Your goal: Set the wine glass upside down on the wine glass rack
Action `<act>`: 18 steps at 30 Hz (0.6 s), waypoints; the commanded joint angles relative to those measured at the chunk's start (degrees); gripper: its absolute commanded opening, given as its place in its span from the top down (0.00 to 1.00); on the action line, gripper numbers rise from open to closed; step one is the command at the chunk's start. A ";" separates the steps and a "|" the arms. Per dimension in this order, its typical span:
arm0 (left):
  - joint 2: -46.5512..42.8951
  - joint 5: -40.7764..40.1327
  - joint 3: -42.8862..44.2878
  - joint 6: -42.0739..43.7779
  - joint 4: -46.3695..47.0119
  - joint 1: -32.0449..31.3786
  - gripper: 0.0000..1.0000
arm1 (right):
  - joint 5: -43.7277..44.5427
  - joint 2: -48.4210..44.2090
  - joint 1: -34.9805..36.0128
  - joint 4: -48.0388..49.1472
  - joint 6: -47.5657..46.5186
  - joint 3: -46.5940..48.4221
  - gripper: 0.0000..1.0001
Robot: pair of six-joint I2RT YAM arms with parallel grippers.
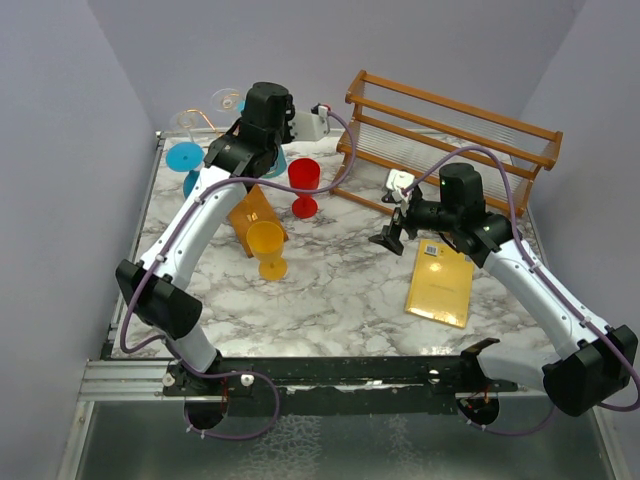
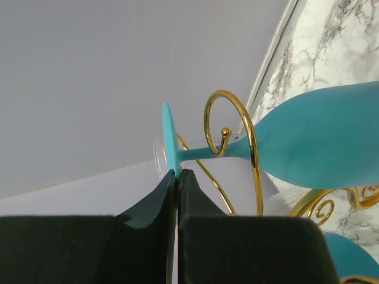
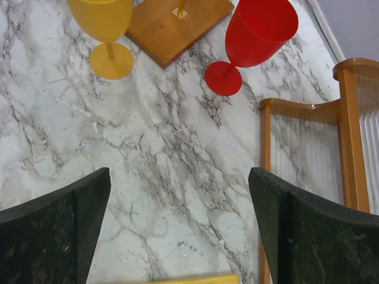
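A teal wine glass (image 2: 331,142) lies sideways in the left wrist view. Its stem rests inside a curled gold arm (image 2: 251,142) of the wine glass rack, and its round foot (image 2: 170,139) stands edge-on. My left gripper (image 2: 177,174) is shut on the lower rim of that foot. From above, this glass (image 1: 276,165) shows only partly under the left wrist, over the rack's wooden base (image 1: 255,212). My right gripper (image 3: 177,201) hangs open over bare marble, apart from the rack.
A second teal glass (image 1: 186,158) and a clear one (image 1: 226,100) hang on the rack. A red glass (image 1: 304,180) and a yellow glass (image 1: 267,245) stand upright beside its base. A large wooden slatted rack (image 1: 450,135) fills the back right. A yellow book (image 1: 441,283) lies front right.
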 commanded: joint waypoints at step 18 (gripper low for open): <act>-4.33 0.12 -0.70 -0.79 -1.02 -4.45 1.00 | -1.68 0.43 -0.03 0.99 -0.37 -0.28 0.00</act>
